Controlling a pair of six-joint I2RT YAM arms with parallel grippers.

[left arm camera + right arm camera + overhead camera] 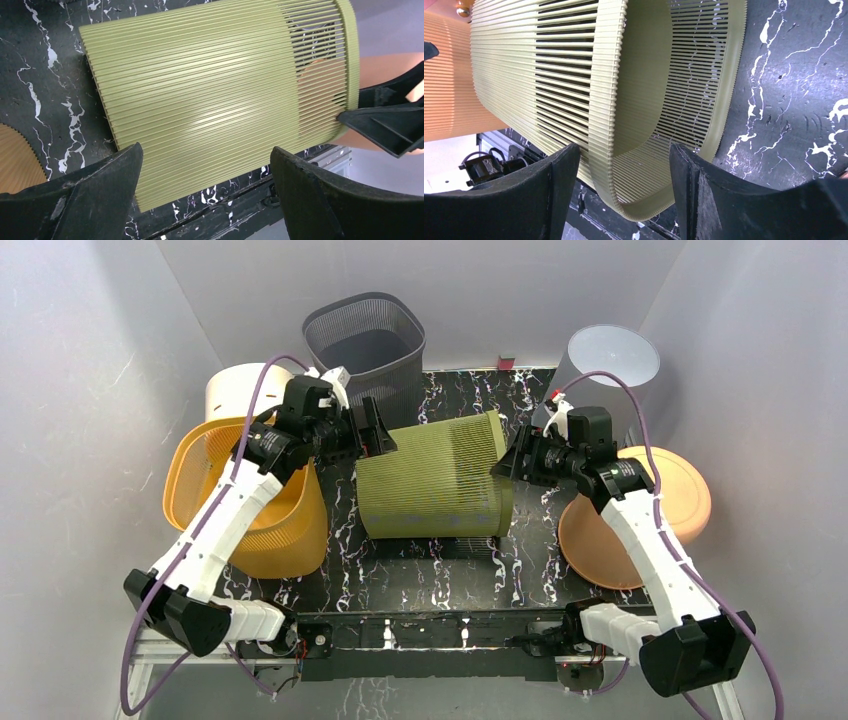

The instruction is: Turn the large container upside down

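Top view shows the green bin (435,485) lying on its side on the bench (400,575) between the left claw (378,435) and right claw (508,460), both spread apart, while only the right wrist view shows the rim (606,100) sitting between that claw's fingers (549,200).

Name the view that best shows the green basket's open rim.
Right wrist: the rim fills the frame, interior visible. Top external shows the whole basket on its side; left wrist shows mostly its ribbed wall.
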